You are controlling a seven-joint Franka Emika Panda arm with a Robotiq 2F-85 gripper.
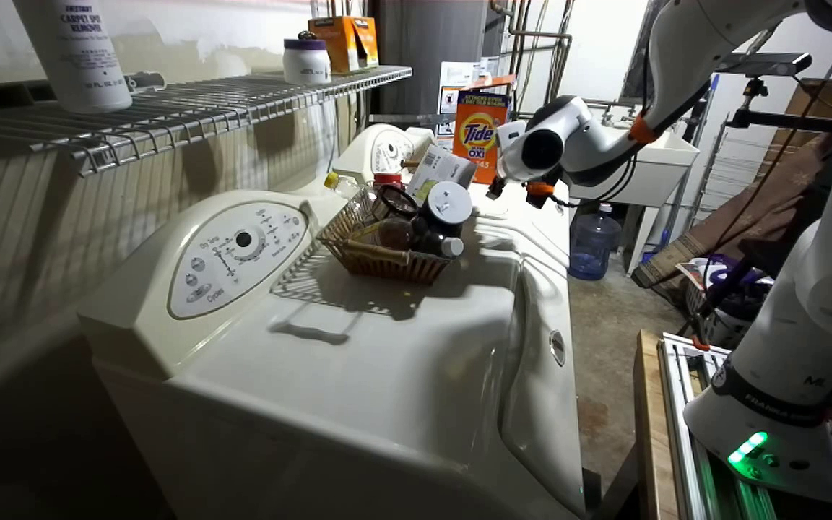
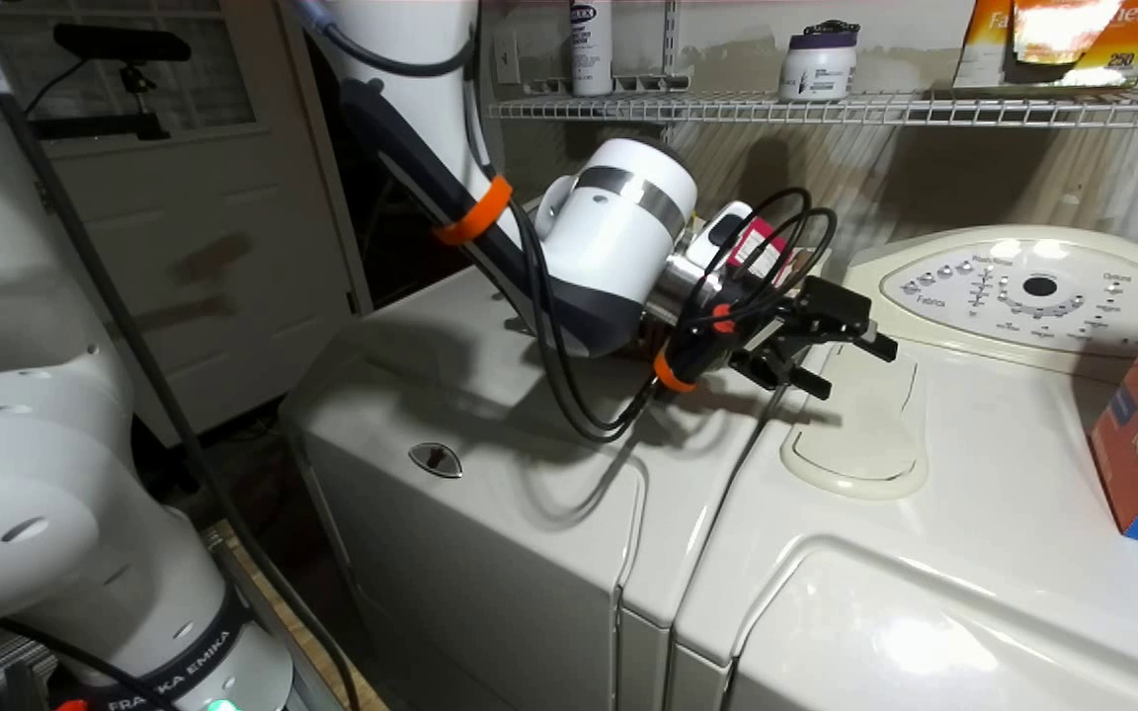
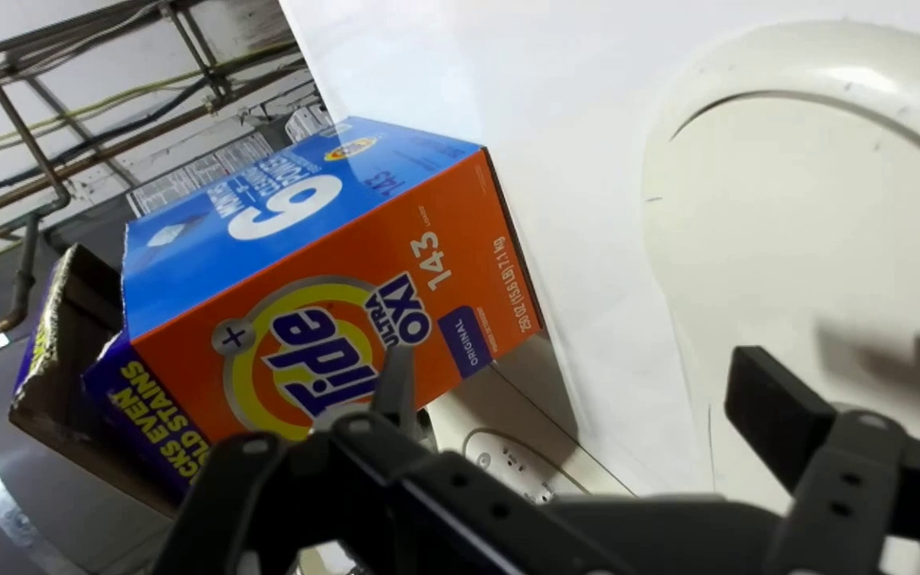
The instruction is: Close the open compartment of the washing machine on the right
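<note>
The black two-fingered gripper (image 2: 848, 363) is held spread wide near a cream, rounded compartment lid (image 2: 865, 430). This is set into the top of the glossy white, boxy washing machine (image 2: 1014, 464) below, by which an orange-and-blue cardboard Tide box (image 3: 316, 275) is borne.

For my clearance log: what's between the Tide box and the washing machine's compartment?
A bare stretch of the washing machine, in the wrist view and an exterior view.
</note>
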